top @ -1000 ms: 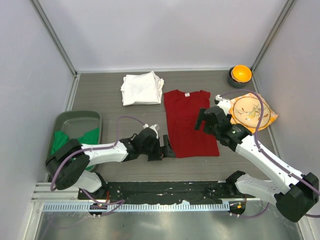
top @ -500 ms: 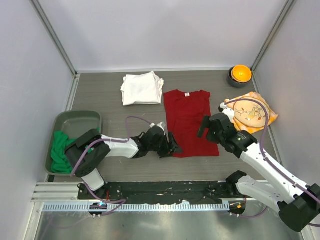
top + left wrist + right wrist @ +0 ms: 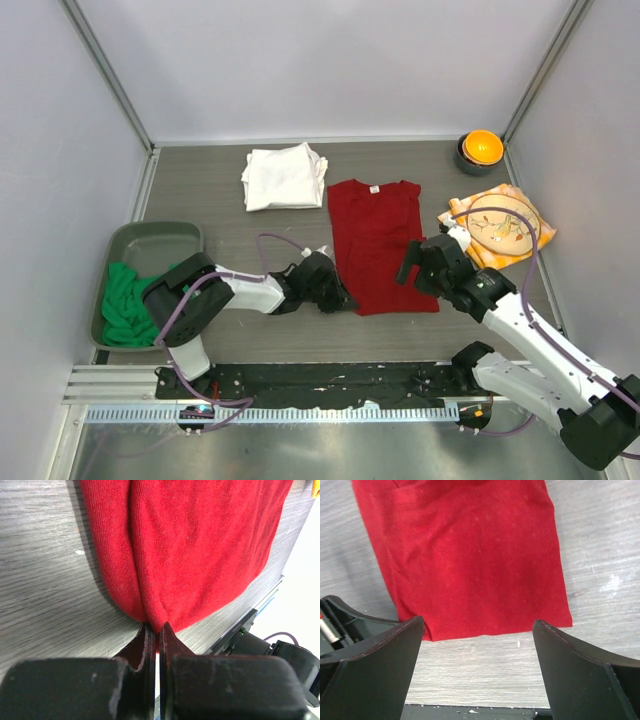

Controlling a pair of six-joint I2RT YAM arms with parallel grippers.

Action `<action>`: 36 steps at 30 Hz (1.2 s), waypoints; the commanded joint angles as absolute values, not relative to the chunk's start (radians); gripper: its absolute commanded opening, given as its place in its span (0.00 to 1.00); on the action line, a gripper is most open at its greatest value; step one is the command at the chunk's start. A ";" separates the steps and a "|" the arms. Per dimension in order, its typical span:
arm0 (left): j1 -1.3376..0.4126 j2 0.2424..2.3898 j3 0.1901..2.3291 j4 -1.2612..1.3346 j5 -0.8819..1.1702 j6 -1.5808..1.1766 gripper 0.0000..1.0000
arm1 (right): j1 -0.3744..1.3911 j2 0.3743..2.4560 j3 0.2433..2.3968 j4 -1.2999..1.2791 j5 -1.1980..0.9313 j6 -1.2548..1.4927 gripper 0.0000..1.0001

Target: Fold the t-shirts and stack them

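Left gripper [image 3: 338,294] has slid right onto the red t-shirt [image 3: 378,245], jaws now pinched together on its near-left hem corner. Right gripper [image 3: 410,265] has come lower and hangs over the near-right hem, jaws wide apart, holding nothing. Left arm lies low and stretched across the table [image 3: 200,190]; right arm is bent at the elbow. A bare table strip runs along the near hem. White t-shirt [image 3: 285,177] sits folded at the far side; green t-shirt [image 3: 125,297] is in the tray [image 3: 150,240].
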State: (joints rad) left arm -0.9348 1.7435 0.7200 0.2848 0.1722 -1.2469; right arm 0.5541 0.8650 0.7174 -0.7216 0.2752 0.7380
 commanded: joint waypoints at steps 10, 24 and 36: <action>-0.864 1.641 0.611 0.107 0.072 -1.184 0.00 | 0.552 0.819 0.595 -0.767 0.249 0.867 0.92; -0.844 1.652 0.566 0.160 0.092 -1.193 0.00 | 0.552 0.773 0.465 -0.772 0.222 0.937 0.79; -0.822 1.618 0.532 0.153 0.100 -1.184 0.00 | 0.552 0.778 0.407 -0.729 0.294 0.989 0.63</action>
